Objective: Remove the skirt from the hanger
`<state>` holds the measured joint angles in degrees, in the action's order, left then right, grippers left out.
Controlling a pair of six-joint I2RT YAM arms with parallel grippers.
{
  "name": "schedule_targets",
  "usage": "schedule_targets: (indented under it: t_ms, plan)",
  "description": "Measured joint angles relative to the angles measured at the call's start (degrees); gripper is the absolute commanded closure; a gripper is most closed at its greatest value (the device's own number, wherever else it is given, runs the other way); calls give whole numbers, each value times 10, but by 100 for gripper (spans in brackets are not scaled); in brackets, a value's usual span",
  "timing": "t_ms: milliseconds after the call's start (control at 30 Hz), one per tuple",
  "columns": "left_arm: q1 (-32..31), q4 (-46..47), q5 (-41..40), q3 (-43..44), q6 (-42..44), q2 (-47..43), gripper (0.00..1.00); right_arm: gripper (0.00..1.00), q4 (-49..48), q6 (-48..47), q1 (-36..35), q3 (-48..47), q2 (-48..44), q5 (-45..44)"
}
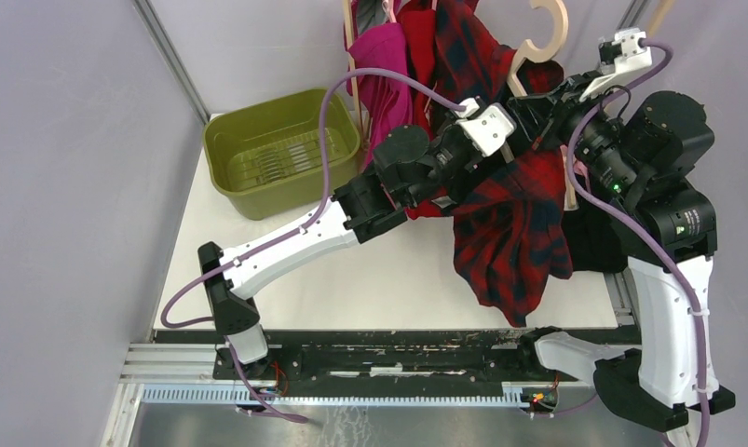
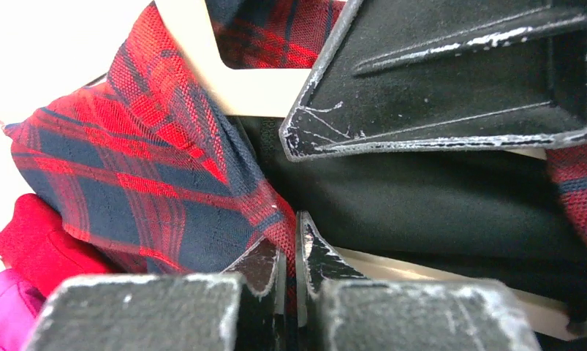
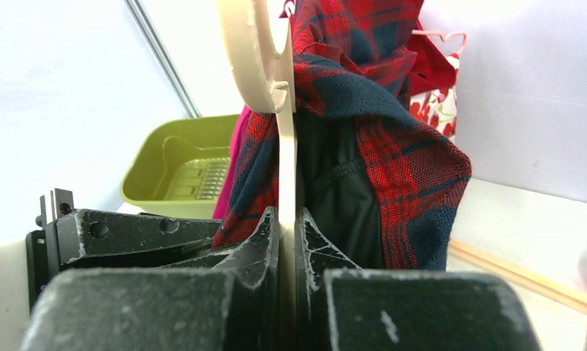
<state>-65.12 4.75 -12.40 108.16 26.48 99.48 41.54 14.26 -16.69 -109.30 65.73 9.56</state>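
The right gripper [image 3: 288, 232] is clamped tight on the flat wooden hanger [image 3: 255, 51]. The left gripper [image 2: 291, 252], all but closed, pinches a fold of the red plaid skirt [image 1: 514, 223], which drapes over the table [image 1: 370, 270] at 2 o'clock.

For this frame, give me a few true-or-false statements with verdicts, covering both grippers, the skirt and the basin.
1. The right gripper is clamped on the cream hanger. True.
2. The left gripper is open and clear of fabric. False: it is shut on the plaid skirt.
3. A green basin sits at the far left of the table. True.
4. The skirt lies in the basin. False: it hangs by the hanger, between the two arms.
5. The skirt is red and navy plaid. True.
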Motion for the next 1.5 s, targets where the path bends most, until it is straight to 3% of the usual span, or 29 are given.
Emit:
schedule_targets:
  t_ms: [267, 433, 767, 967, 1067, 1200, 1367, 1500]
  plan:
    - [0, -9, -15, 2, 3, -4, 97, 99, -148, 14, -6, 138, -18, -33]
    - [5, -24, -53, -5, 14, -5, 97, 99, -199, 3, -20, 164, 0, -60]
    - [7, -36, -80, -11, 28, -5, 97, 99, -153, -108, -61, 122, 26, -191]
    - [-6, -64, -66, -11, 32, -5, 96, 99, -135, -96, -61, 172, -37, -222]
    - [-18, -73, -65, -10, 37, -5, 73, 99, -103, -81, -60, 176, -70, -233]
    - [-27, -92, -66, -6, 42, -5, 52, 99, -83, -69, -54, 177, -100, -256]
    - [-30, -94, -66, 1, 43, -10, 45, 99, -83, -59, -49, 177, -108, -276]
    - [-30, -94, -64, 13, 43, -22, 50, 99, -83, -51, -49, 177, -99, -276]
